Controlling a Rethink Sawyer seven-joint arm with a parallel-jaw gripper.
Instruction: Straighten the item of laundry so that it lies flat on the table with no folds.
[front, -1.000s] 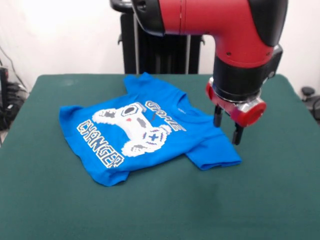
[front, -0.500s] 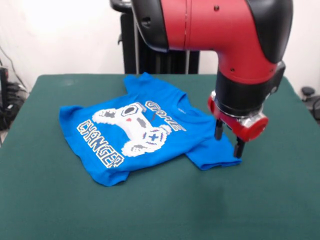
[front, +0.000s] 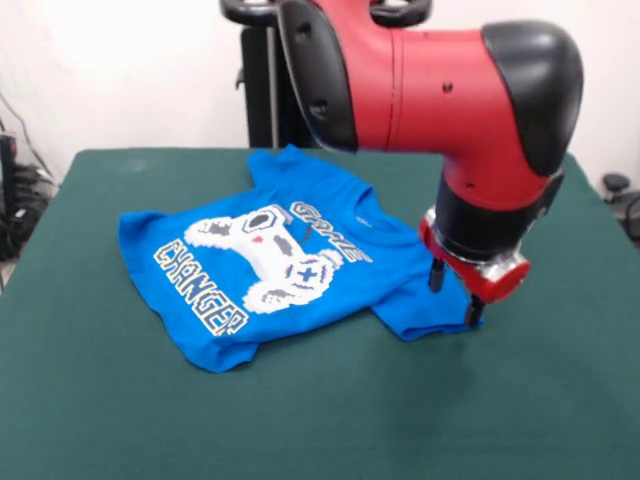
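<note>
Arm (front: 440, 90): glossy red shell w/ black sections, one black band nr the top left, rounded black cap at the elbow. Small dark screw holes dot the red. Black cylindrical wrist, then a red ring w/ silver trim. Gripper (front: 455, 298): two thin black fingers (front: 436, 277).

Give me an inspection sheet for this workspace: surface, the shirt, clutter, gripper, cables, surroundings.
Surface: table with dark green cloth top.
Job's things: blue T-shirt, print side up, spread out but rumpled; the sleeve under the arm looks bunched.
Clutter: nothing seen on the table besides the shirt.
Gripper: gripper open, fingers straddling the shirt's sleeve edge, tips just above the cloth.
Cables: dark cables beyond the table's left edge in the picture.
Surroundings: pale wall, a dark stand behind the table.
</note>
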